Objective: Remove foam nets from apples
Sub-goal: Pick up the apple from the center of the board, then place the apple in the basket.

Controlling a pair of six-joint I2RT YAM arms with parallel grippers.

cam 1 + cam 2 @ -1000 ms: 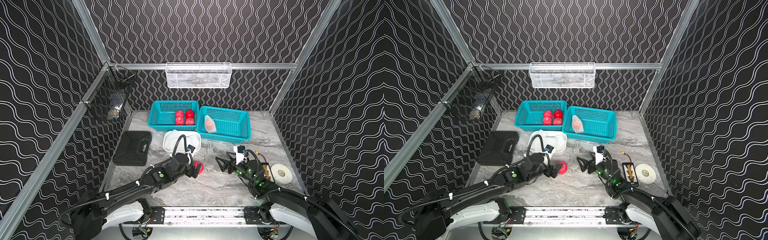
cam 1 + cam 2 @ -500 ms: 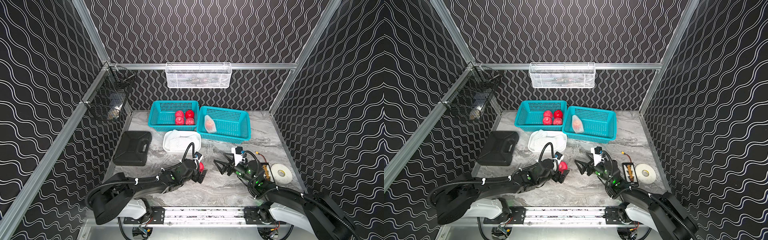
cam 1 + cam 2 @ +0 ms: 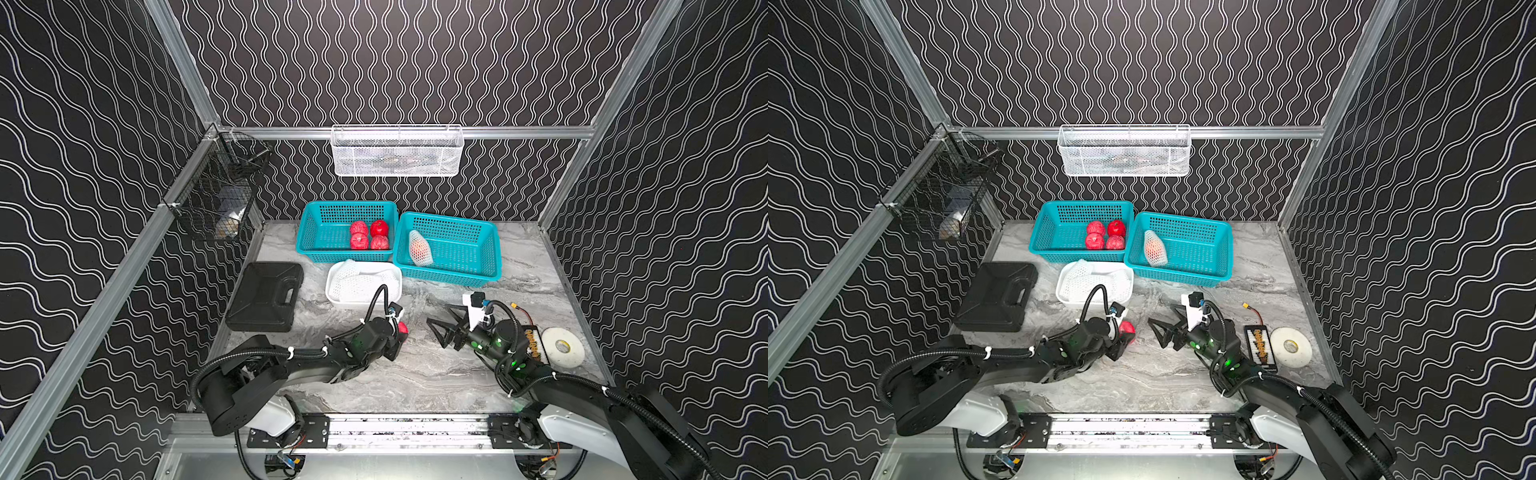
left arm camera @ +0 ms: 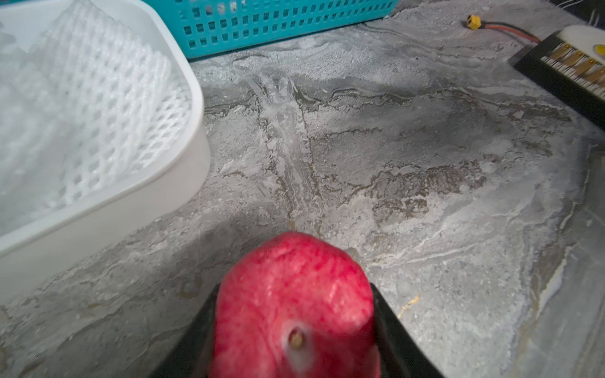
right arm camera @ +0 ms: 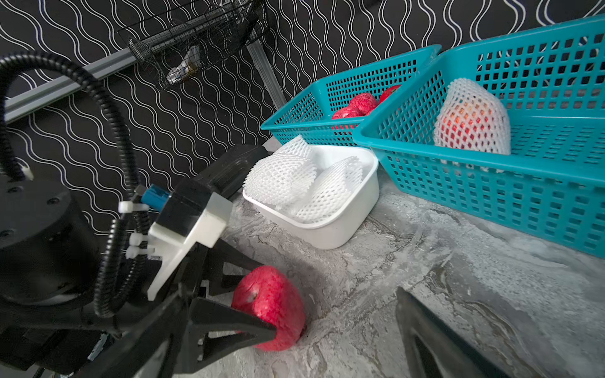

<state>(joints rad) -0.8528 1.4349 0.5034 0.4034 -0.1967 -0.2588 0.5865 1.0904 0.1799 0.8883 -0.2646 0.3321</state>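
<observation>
Left wrist view: a bare red apple (image 4: 294, 291) is seen lying on the grey worktop (image 4: 425, 147) with no net on it. The left hand (image 5: 266, 297) is closed about it, a black finger pressed to each side, as far as the blur allows this to be judged. In both top views this apple is found at the centre of the frame, just below the white tub (image 3: 365, 303). The right hand (image 3: 438, 318) is held wide apart and empty, right of centre, near the apple but clear of it.

Four more bare apples (image 3: 369, 235) are gathered in the teal basket (image 3: 309, 237) at the upper middle of the frame. Empty foam nets (image 3: 353, 280) are heaped in the tub; their number cannot be told, since they overlap. One netted apple (image 3: 419, 248) is left in the second teal basket (image 3: 453, 274), to the right of the first, near its left end and wholly sleeved.

By this count five of the six apples shown are stripped and one is not yet done, so the task is judged to be well past its middle. Two things are thought to be left. The held apple is to be set with the other four. The last sleeved fruit is then to be fetched, its net drawn off and dropped in the tub.
</observation>
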